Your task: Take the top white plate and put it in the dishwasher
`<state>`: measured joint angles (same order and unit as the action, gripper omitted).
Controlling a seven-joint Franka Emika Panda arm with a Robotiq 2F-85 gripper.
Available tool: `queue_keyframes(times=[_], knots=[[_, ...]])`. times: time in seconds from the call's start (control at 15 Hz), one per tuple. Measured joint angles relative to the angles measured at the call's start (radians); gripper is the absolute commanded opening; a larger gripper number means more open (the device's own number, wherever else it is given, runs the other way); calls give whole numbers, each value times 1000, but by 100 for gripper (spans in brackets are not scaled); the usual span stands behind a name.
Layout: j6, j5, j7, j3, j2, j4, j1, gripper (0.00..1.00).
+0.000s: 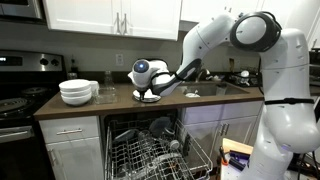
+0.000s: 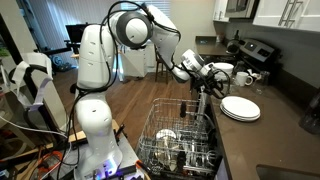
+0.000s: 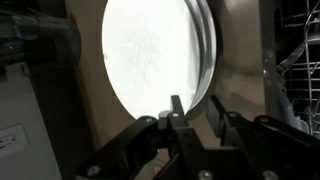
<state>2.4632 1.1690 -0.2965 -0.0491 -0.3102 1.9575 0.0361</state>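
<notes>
A stack of white plates [image 1: 150, 98] [image 2: 240, 108] lies on the brown counter. The top white plate [image 3: 150, 55] fills the wrist view, bright and round, with the rims of the plates under it showing at its right side. My gripper [image 3: 194, 103] [image 1: 152, 88] [image 2: 207, 82] hangs at the stack's edge. Its jaws stand a little apart: one finger [image 3: 176, 108] lies over the plate face, the other beyond the rim. The rim sits below the gap and I see no squeeze on it. The dishwasher [image 1: 150, 150] [image 2: 180, 135] is open below the counter, its wire rack pulled out.
Deep white bowls [image 1: 77, 92] are stacked at the counter's end near the stove [image 1: 15, 100]. A mug stands behind the plates. The sink area [image 1: 225, 85] holds dark items. Several dishes sit in the rack [image 2: 168, 135]. The wire rack [image 3: 295, 60] shows beside the plates.
</notes>
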Motion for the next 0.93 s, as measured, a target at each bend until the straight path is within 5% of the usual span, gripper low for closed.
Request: queue_keyframes(times=[0.2,0.4,0.93], knots=[[0,0,0,-9,-6,0,2,81],[0,0,1,-20,-10,0,2,76],[1,0,3,-37,-19,0,3,20]])
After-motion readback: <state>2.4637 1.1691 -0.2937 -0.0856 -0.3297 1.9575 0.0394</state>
